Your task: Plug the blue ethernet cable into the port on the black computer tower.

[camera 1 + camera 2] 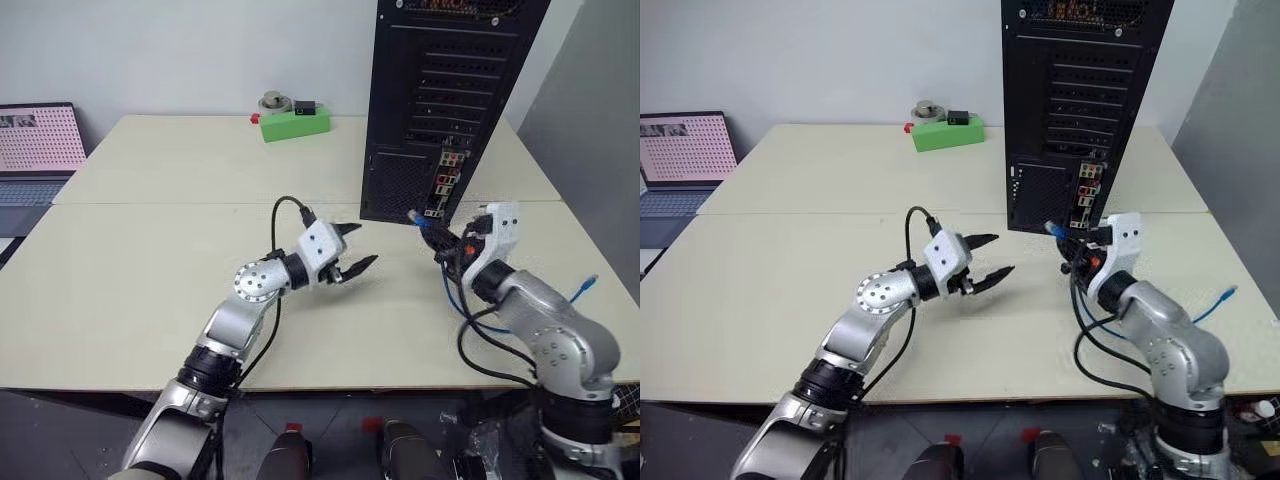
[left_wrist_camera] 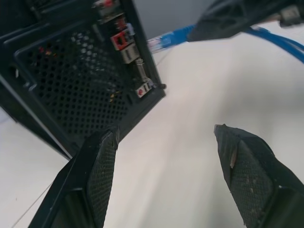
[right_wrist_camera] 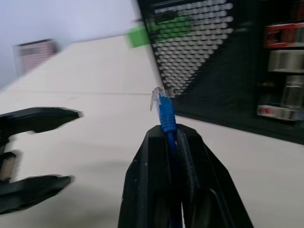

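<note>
The black computer tower (image 1: pixel 450 90) stands at the back right of the table, its rear facing me. A narrow strip of coloured connectors (image 1: pixel 448 178) runs down its lower rear; I cannot single out the port among them. My right gripper (image 1: pixel 434 236) is shut on the blue ethernet cable (image 3: pixel 166 119). The pale plug (image 3: pixel 158 96) sticks out past the fingertips toward the tower's base, a short way from it. The cable trails right to its free end (image 1: pixel 588 287). My left gripper (image 1: pixel 353 249) hangs open and empty to the left of the plug.
A green box (image 1: pixel 295 122) with small items on it sits at the back centre. A laptop (image 1: pixel 35 150) stands at the far left. The table (image 1: pixel 150 250) has a seam across its middle. Black arm cables (image 1: pixel 480 350) loop near the front right edge.
</note>
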Motion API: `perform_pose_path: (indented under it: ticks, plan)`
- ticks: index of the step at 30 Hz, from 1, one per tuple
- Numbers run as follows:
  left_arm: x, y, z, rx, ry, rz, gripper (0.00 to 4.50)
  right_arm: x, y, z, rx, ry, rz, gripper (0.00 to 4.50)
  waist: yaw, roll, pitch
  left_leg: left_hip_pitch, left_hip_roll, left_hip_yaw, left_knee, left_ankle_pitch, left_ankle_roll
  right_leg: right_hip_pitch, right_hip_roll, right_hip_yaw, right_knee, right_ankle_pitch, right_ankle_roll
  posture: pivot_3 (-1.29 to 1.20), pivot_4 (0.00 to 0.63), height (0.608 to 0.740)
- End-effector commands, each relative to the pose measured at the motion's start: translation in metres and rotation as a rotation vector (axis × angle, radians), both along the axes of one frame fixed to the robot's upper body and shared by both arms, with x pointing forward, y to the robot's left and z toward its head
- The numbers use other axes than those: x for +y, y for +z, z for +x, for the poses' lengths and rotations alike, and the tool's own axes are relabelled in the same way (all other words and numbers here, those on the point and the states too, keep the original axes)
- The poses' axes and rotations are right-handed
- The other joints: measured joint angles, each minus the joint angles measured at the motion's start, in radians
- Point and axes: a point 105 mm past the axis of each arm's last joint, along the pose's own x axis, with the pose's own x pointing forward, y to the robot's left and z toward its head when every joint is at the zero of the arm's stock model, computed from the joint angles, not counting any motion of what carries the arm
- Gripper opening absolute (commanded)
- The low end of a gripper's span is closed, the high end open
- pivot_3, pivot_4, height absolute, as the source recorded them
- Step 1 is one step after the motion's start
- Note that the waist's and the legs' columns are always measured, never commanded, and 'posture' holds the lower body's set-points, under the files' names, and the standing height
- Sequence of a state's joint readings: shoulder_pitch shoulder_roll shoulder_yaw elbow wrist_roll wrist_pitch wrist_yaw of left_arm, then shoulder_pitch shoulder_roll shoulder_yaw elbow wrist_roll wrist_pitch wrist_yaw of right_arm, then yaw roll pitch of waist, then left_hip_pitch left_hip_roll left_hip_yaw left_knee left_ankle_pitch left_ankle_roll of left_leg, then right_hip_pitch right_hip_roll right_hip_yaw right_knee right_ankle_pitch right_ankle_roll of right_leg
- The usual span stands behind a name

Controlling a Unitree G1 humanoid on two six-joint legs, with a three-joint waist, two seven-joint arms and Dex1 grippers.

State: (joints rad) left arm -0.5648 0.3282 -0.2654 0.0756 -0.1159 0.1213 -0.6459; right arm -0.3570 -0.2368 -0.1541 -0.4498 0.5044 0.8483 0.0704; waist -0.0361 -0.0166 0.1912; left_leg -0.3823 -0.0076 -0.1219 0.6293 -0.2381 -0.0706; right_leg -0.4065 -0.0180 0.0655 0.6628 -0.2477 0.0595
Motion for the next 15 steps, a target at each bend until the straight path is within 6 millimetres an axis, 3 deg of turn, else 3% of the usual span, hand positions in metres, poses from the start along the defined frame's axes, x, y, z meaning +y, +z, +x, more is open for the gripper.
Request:
perform_pose_path:
  ticks: [1, 15]
  plan:
    - [-0.003, 0.03, 0.006, -0.034, 0.045, -0.048, 3.37, -0.004, 0.026, 0.007, -0.102, -0.206, -0.048, 0.0, -0.002, 0.0, 0.0, 0.0, 0.0, 0.0, 0.0, 0.0, 0.0, 0.0, 0.0, 0.0, 0.0, 0.0, 0.0, 0.0, 0.15, 0.74]
    - [-0.019, 0.06, 0.016, 0.07, 0.029, -0.156, 3.37, -0.01, 0.036, 0.044, -0.115, -0.408, -0.056, 0.0, -0.006, 0.0, 0.0, -0.001, 0.0, 0.001, -0.001, 0.0, 0.0, -0.001, 0.0, 0.0, -0.002, 0.0, 0.0, 0.0, 0.15, 0.74]
